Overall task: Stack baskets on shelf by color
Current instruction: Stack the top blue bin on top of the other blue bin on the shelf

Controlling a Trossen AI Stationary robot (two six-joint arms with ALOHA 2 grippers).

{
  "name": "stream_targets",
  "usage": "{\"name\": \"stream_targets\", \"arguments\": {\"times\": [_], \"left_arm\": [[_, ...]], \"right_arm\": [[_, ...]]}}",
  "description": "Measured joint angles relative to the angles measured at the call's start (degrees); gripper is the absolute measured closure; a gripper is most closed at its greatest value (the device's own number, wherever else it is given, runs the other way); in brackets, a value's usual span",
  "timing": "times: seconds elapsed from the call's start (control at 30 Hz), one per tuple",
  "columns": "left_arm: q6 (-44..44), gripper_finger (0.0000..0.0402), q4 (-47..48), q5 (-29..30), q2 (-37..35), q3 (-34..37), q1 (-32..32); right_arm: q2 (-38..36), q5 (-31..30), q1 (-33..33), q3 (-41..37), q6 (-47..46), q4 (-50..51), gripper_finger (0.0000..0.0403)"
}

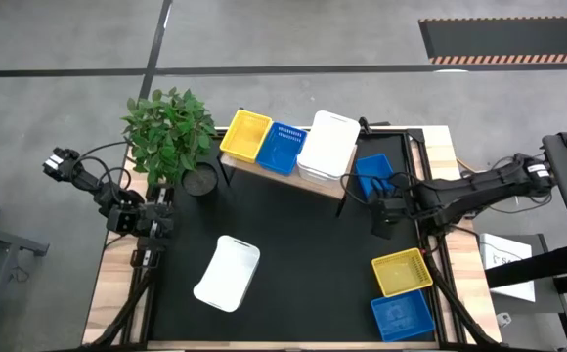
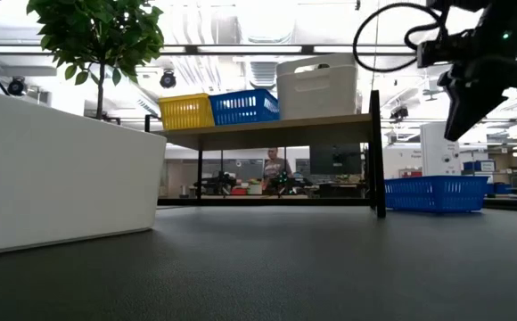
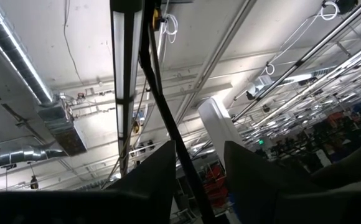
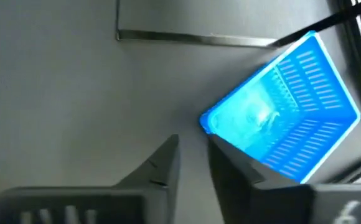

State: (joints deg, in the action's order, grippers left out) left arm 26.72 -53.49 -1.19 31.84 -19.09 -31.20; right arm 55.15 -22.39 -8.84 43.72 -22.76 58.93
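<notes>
High view. Shelf (image 1: 308, 174): upper centre, tilted, bearing three items in a row: yellow basket (image 1: 245, 135), blue basket (image 1: 282, 148), white stack (image 1: 327, 146). Loose blue basket (image 1: 371, 174): on the black table just right of the shelf's right end. Right gripper (image 1: 384, 218): centre right, just below that basket, apart from it. White basket (image 1: 227, 273): lower centre-left on the table. Second yellow basket (image 1: 402, 272) and third blue basket (image 1: 402, 316): lower right, one below the other. Left gripper (image 1: 154, 221): left of centre at the table's edge, near a potted plant (image 1: 171, 132), well apart from every basket.

Low view. Shelf (image 2: 276, 126) at mid-frame, carrying yellow, blue and white baskets left to right. Loose blue basket (image 2: 436, 193) stands on the table at right, beside the shelf leg. Right gripper (image 2: 463, 111) hangs in the upper right, above that basket and clear of it. White basket (image 2: 62, 174) fills the left foreground.

Left wrist view. Fingers (image 3: 162, 168) at frame bottom, apart, with only ceiling and a dark cable between them.

Right wrist view. Fingers (image 4: 162, 165) at frame bottom, a narrow gap between them, nothing clamped. Loose blue basket (image 4: 286, 118) lies centre right on the table; its near corner sits just beyond the fingertips, slightly to the right of the gap, not between them.
</notes>
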Motion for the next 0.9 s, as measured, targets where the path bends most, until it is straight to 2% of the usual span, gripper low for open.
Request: {"name": "stream_targets", "arguments": {"times": [0.2, 0.37, 0.53, 0.63, 0.9], "left_arm": [[2.2, 0.0281, 0.0, 0.0, 0.0, 0.0, 0.0], [2.2, 0.0281, 0.0, 0.0, 0.0, 0.0, 0.0], [2.2, 0.0281, 0.0, 0.0, 0.0, 0.0, 0.0], [2.2, 0.0281, 0.0, 0.1, 0.0, 0.0, 0.0], [2.2, 0.0281, 0.1, 0.1, 0.0, 0.0, 0.0]], "right_arm": [[1.8, 1.3, 3.7, 0.0, -0.3, -0.2, 0.0247], [4.6, 1.4, 8.5, -0.3, -5.3, -0.5, 0.0206], [6.9, 1.8, 9.5, -2.0, -2.9, -2.0, 0.0193], [7.6, -0.5, 9.5, -3.1, -3.1, -2.6, 0.0193], [6.6, -1.7, 9.6, -6.5, -4.7, -8.7, 0.0193]]}}
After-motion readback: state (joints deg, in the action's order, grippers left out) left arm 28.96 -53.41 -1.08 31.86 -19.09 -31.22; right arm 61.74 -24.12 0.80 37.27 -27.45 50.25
